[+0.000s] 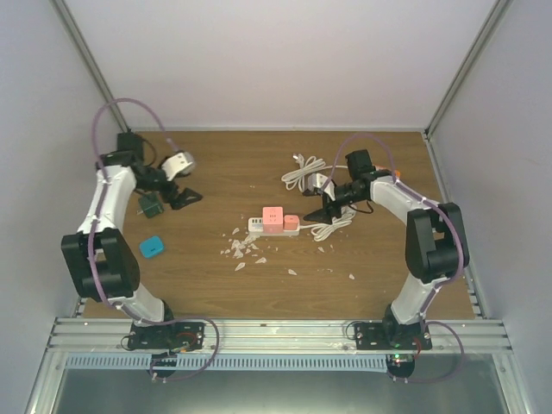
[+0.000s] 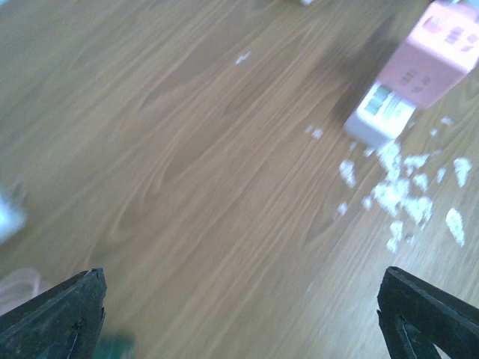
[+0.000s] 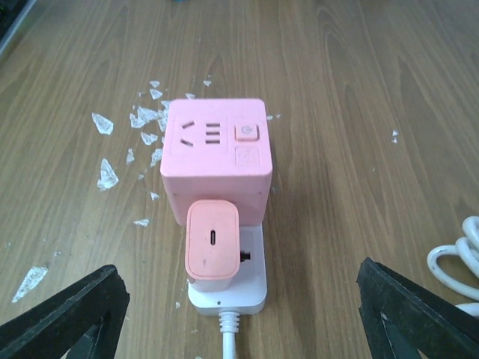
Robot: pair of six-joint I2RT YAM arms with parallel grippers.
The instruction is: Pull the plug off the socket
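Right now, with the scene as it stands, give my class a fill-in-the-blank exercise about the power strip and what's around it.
The small charger is plugged into the ___ power strip.
The cube socket on the strip is ___.
In the right wrist view, the shards lie ___ of the cube.
The right arm's jaws stand ___.
Missing words: white; pink; left; open.

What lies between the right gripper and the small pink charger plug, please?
In the right wrist view, only the power strip's white end and its cable lie there, on bare table.
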